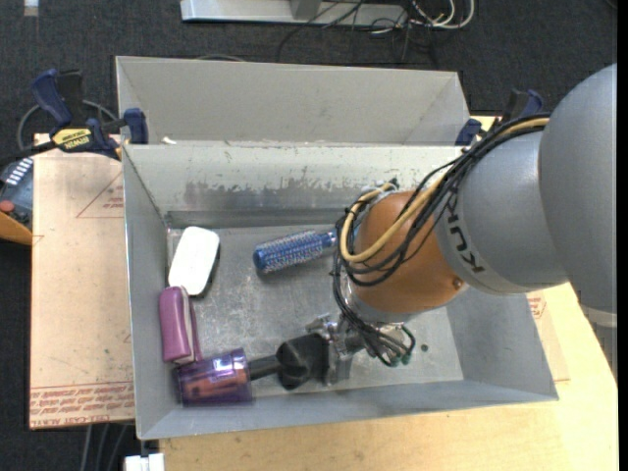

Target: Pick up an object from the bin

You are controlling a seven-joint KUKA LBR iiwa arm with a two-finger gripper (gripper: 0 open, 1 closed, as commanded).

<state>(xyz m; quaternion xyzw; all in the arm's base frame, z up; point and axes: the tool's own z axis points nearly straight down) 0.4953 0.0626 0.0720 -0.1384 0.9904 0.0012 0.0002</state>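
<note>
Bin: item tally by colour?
White: 1, oval pad
Blue: 1, roller
Purple: 2, bar and cylinder
Black: 1, lump, possibly joined to the cylinder
Total: 5, or 4 if the lump is part of the cylinder

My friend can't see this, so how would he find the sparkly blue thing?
Look in the grey bin, mid-floor near the back wall. A blue tube lies there on its side. Unlike the white oval and purple bar to its left, it is blue and speckled.
</note>
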